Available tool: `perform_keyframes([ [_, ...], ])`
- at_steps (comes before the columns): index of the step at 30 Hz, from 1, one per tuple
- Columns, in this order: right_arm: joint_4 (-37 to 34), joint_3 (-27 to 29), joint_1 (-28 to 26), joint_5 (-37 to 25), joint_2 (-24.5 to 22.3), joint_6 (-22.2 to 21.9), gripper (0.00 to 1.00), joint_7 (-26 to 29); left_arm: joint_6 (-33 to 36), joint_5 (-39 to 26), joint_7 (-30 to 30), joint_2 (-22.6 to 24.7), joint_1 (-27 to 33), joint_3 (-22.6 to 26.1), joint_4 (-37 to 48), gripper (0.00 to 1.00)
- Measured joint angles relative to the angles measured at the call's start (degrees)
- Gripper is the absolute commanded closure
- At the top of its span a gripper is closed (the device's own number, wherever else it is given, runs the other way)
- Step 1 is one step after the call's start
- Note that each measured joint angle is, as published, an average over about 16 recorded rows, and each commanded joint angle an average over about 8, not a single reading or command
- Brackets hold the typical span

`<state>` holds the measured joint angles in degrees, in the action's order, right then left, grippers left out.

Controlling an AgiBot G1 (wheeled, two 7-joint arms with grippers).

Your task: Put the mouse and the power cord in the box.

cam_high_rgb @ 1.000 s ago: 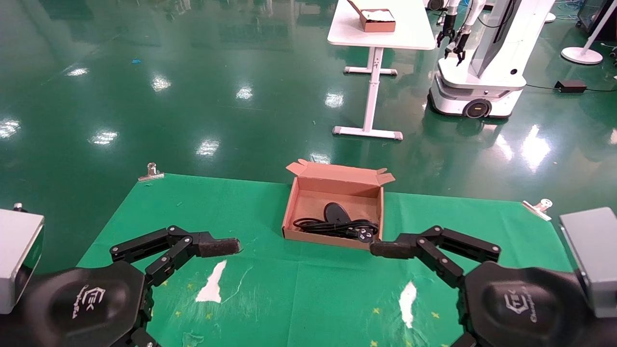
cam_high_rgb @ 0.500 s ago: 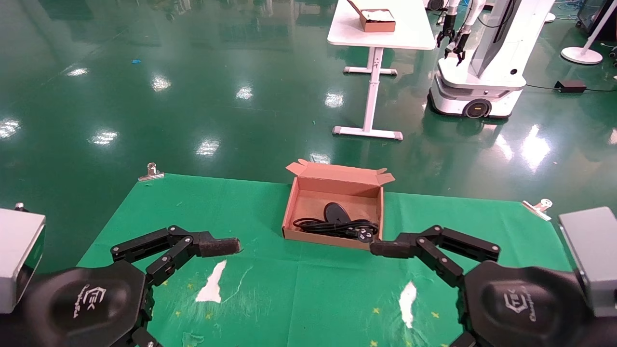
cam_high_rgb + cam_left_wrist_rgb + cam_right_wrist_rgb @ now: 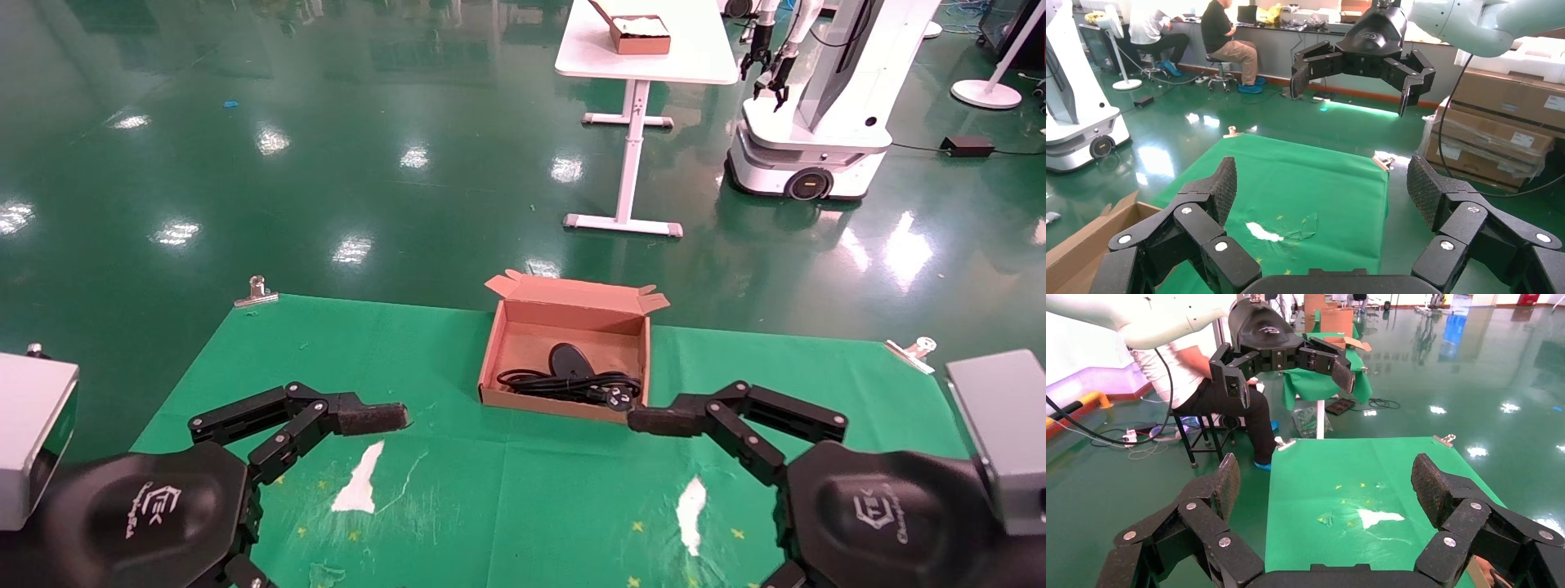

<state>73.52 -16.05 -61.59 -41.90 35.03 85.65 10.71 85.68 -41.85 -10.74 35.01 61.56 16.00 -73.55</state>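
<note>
The salmon-brown box (image 3: 562,406) stands open at the far middle of the green cloth, its lid flap folded back. Inside it lie the black oval mouse (image 3: 570,358) and, nearer me, the coiled power cord (image 3: 572,384) with its plug towards the right. My left gripper (image 3: 1321,190) hovers open and empty over the cloth, left of the box, whose corner (image 3: 1083,239) shows in the left wrist view. My right gripper (image 3: 1327,484) hovers open and empty at the right, with one fingertip (image 3: 654,421) close to the box's front right corner.
The green cloth has white tears (image 3: 359,483) (image 3: 693,500) near me and is held by metal clips (image 3: 257,291) (image 3: 915,349) at its far corners. Beyond it stand a white table (image 3: 645,61) with a reddish-brown box (image 3: 639,35) and another robot (image 3: 817,106).
</note>
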Motion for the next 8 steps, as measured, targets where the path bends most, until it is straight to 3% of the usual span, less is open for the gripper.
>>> perform_keyframes([
  [8, 0.0, 0.0, 0.0, 0.0, 0.0, 0.0, 0.00, 0.0, 0.0, 0.0, 0.0, 0.0, 0.0, 0.0, 0.0, 0.00],
])
